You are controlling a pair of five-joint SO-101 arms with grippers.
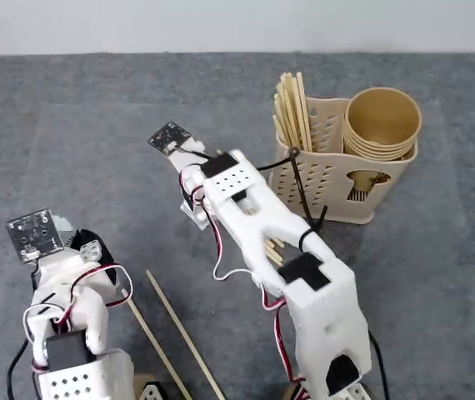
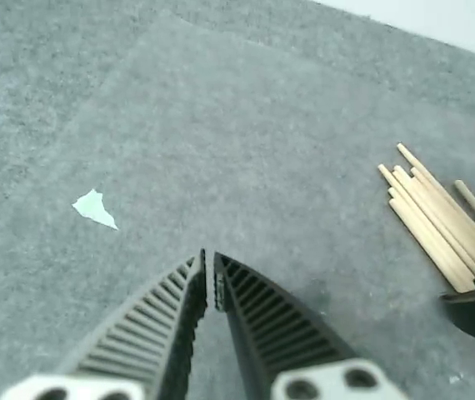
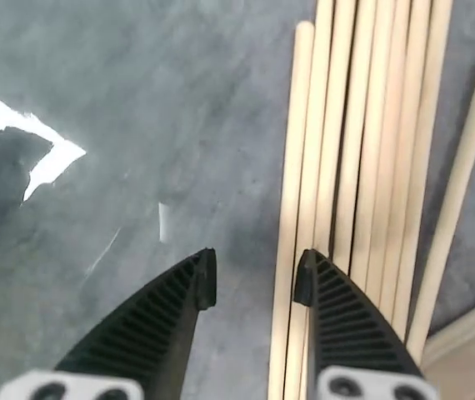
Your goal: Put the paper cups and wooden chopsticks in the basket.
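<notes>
On the grey surface (image 1: 71, 125), under the right arm, a bundle of chopsticks (image 3: 362, 167) lies flat, with the sticks side by side and a stray stick (image 3: 454, 192) slightly apart at its edge. The right tool (image 3: 254, 283) is held over the bundle's border, its jaws parted and nothing gripped. One finger is seen above the outermost sticks, the other above bare surface. The left tool (image 2: 210, 267) is clenched on nothing, its tips almost meeting, well apart from the bundle. Two single chopsticks (image 1: 179, 329) lie between the arm bases. In the basket (image 1: 337, 187), a stack of paper cups (image 1: 383, 125) is held in one compartment and upright chopsticks (image 1: 292, 108) in the other.

The sticks are judged light, stiff, smooth and round, so rolling and slipping are to be expected. A hold near mid-length, with the jaws set crosswise to the sticks, is advised so that the ends are kept from tipping. Because the sticks lie flat, the fingertips would have to be pressed down beside them, and only a few could be taken at this opening.
</notes>
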